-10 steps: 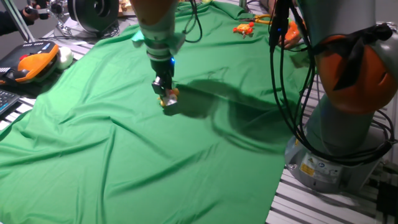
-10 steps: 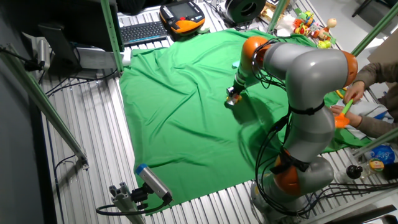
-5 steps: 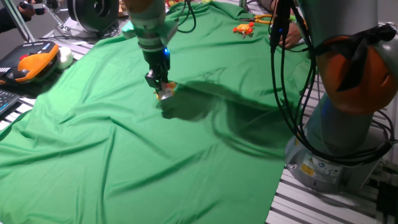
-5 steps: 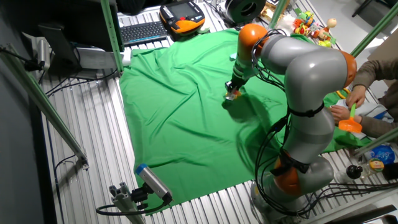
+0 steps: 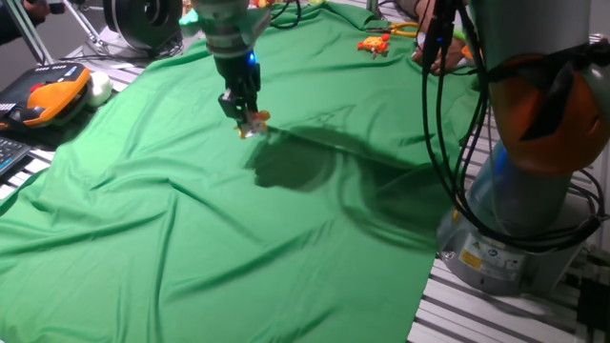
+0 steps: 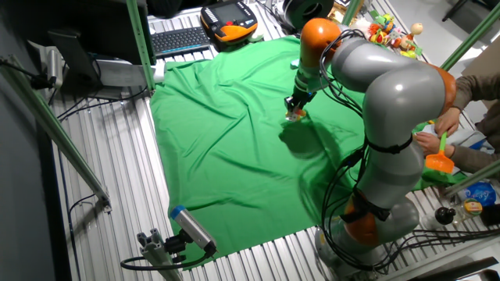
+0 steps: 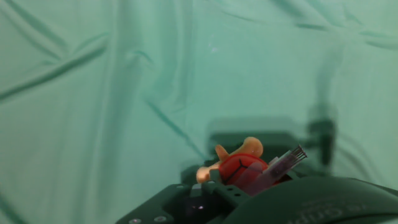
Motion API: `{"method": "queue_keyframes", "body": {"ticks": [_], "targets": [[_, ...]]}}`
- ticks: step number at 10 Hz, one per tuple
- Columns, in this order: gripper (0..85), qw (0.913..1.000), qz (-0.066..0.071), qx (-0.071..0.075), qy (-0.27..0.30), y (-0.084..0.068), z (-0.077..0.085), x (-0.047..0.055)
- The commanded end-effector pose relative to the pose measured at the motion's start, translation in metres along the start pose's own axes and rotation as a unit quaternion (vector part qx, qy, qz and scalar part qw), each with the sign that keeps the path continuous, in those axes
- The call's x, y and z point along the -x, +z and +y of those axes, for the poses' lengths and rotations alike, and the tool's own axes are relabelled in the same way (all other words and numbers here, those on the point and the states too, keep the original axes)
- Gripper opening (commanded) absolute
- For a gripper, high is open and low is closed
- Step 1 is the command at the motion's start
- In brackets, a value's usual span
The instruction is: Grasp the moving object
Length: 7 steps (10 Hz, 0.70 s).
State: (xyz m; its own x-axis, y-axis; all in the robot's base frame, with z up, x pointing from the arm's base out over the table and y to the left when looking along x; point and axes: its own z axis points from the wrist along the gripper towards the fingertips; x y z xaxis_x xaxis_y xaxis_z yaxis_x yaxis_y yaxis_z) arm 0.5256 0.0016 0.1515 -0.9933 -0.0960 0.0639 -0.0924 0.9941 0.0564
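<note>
— Since the gripper (image 5: 250, 116) is already pinching the moving object (image 5: 254, 122), which step would you say this is?

— The lift, I'd judge: the toy hangs at the fingertips, clear above the green cloth (image 5: 172, 238), with its shadow on the cloth just beside and below it. The grasp looks made.

— So what does the next move call for?

— Mostly holding the squeeze steady and rising straight, without jerks. The piece is smaller than the fingers, so it could slip or twist out.

— Which way does it point?

— In the hand view the toy (image 7: 244, 168) has its red body between the jaws, the pale orange bits upward and left, and a silvery ridged part slanting up to the right. That slant seems its long axis; the fixed views are too small to confirm.
</note>
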Motion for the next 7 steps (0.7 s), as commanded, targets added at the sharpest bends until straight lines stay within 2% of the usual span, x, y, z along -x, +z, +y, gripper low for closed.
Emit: {"method": "queue_keyframes", "body": {"ticks": [1,4,7], "targets": [[0.0,1.0000,-0.002,-0.002,0.003,-0.006,0.002,-0.001],[0.0,0.9999,0.008,0.007,0.013,-0.020,0.010,-0.008],[0.0,0.9998,0.007,-0.005,0.019,-0.028,0.018,-0.014]]}}
